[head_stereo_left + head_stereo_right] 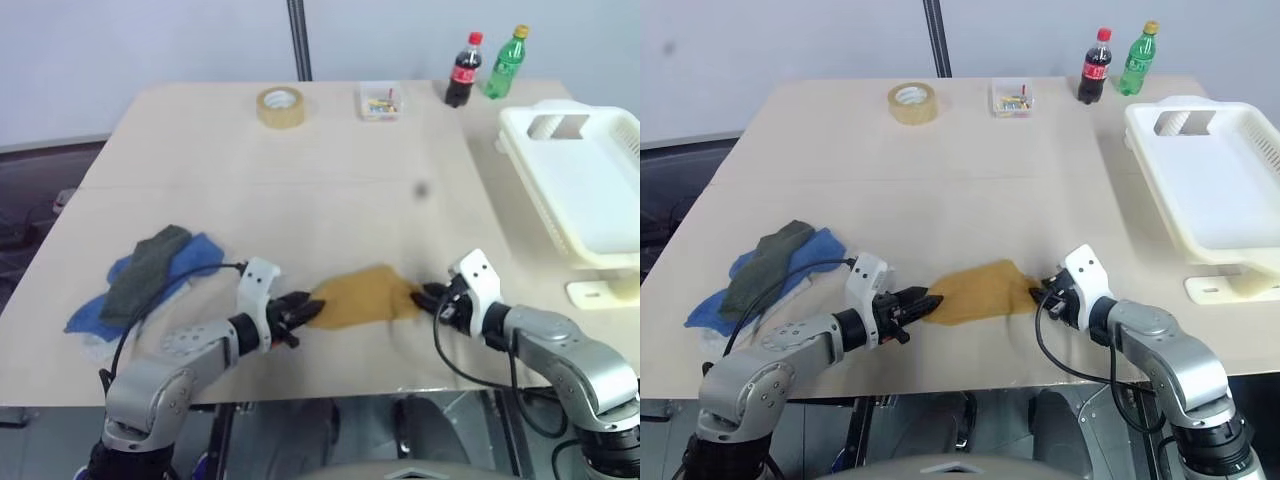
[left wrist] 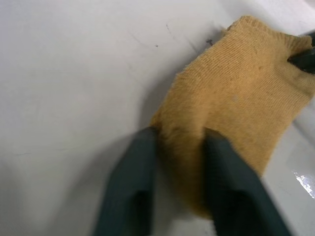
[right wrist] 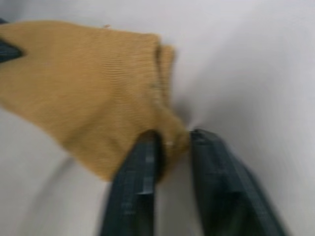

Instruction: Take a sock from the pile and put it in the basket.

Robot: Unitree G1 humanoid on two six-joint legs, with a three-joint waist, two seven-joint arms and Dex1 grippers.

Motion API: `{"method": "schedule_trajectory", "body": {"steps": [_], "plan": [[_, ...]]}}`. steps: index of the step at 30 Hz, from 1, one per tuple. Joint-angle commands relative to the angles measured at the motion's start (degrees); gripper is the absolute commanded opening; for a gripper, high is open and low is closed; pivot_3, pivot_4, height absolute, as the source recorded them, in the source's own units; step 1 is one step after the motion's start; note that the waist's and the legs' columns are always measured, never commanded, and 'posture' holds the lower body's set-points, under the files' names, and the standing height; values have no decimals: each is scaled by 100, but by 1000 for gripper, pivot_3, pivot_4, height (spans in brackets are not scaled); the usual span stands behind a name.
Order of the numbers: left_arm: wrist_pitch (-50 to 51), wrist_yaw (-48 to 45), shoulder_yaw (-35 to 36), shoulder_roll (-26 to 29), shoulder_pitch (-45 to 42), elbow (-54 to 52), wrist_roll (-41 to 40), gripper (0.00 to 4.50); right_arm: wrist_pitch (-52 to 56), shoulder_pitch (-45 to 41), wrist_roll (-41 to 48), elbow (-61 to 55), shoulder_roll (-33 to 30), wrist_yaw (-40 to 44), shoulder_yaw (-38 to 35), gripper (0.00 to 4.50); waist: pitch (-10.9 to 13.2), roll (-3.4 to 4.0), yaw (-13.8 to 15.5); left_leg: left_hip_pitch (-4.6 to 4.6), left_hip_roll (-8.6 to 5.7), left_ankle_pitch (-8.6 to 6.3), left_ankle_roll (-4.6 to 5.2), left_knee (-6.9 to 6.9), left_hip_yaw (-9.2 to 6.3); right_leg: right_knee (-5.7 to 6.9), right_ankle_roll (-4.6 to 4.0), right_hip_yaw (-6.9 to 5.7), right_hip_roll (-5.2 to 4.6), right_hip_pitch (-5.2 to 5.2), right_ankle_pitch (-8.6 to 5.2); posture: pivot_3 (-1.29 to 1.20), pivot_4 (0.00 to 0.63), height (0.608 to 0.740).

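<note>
A mustard-yellow sock [image 1: 365, 297] lies flat on the table near its front edge, stretched between my two grippers. My left gripper [image 1: 305, 312] is at the sock's left end, and in the left wrist view its fingers [image 2: 142, 162] stand apart with the fabric [image 2: 236, 98] between them. At the sock's right end sits my right gripper [image 1: 428, 297], fingers [image 3: 142, 157] also parted around a corner of the sock [image 3: 83, 83]. The pile [image 1: 150, 275] of blue and dark grey-green socks lies at the front left. The cream-white basket [image 1: 590, 190] stands at the right edge.
A roll of tape [image 1: 280, 107], a small clear box of bits [image 1: 380, 102], a cola bottle [image 1: 463, 70] and a green bottle [image 1: 505, 63] stand along the table's far edge. A dark pole rises behind the table.
</note>
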Motion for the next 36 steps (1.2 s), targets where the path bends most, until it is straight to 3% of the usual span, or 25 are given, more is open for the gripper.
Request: {"method": "schedule_trajectory", "body": {"steps": [1, 2, 6, 9, 12, 14, 23, 26, 31, 34, 36], "plan": [[-100, -226, 510, 85, 94, -115, -367, 2824, -402, -75, 132, -337, -242, 354, -191, 2553, 1, 1, -7, 0, 1, 0, 0, 0, 0, 0, 0, 1, 1, 0, 0, 0, 150, 740], [-151, -465, 700, 240, 211, -143, -501, 3165, -511, -39, 327, -520, -411, 656, -328, 2915, 1, 1, -5, -1, 2, 0, 0, 0, 1, -1, 0, 1, 3, -2, 0, 0, 150, 740], [-191, -1040, 1242, 694, 522, -83, -889, 3165, -836, -105, 660, -699, -772, 1194, -605, 2915, 3, 2, -4, -6, 5, -1, 1, -5, 1, -9, 0, 0, 3, -4, -1, 0, 150, 740], [-394, -1375, 1366, 1021, 712, -46, -879, 3246, -1103, -181, 675, -558, -886, 1435, -557, 2155, 3, 2, 0, -6, 6, -1, 1, -5, 1, -13, 0, -2, 2, -1, -1, 0, 150, 740], [-639, -1693, 1602, 1280, 961, 36, -825, 3246, -1411, -174, 580, -462, -982, 1679, -413, 545, 3, 2, 4, -6, 5, -1, 2, -5, 1, -13, -1, -3, -2, 0, -1, 0, 150, 740], [-830, -1918, 1749, 1446, 1137, 148, -748, 3246, -1587, -171, 504, -379, -1034, 1810, -306, 53, 4, 3, 4, -6, 5, -2, 2, -5, 1, -14, -1, -3, -4, 0, -1, 0, 150, 740], [-1201, -2901, 2467, 2367, 1373, 1547, -603, 3246, -3397, -895, -1024, 1559, -869, 2535, 1252, 53, 11, 5, -12, 0, 15, -1, 1, -8, 7, -15, -4, -2, 9, -2, -3, 0, 150, 740], [-2291, -2961, 2505, 2705, 1447, 2212, 355, 3246, -3544, -1109, -1157, 1874, -695, 2564, 1378, 53, 11, 6, -8, -3, 14, -1, 1, -8, 7, -16, -4, -1, 6, -7, -2, 0, 150, 740], [-706, -2826, 2796, 3005, 17, 1830, -1306, 3246, -3679, -1155, -1256, 2004, -677, 2700, 1412, 53, 25, -31, 103, -22, 3, -2, 0, -4, -24, -19, -3, -33, -17, -10, -1, 0, 150, 740], [222, -2810, 2150, 3051, -450, 1183, -2159, 3246, -3716, -1136, -1304, 2008, -687, 2755, 1429, 53, 21, -29, 75, -25, -1, -2, -1, 5, -44, -18, -3, -46, -18, -6, 0, 0, 150, 740], [615, -2446, 1676, 2898, -680, 1037, -2272, 3246, -3727, -1131, -1341, 2010, -683, 2768, 1439, 53, 19, -8, 12, -18, -12, -2, -1, 0, -24, -17, -1, -25, -25, -4, 1, 0, 150, 740]]}}
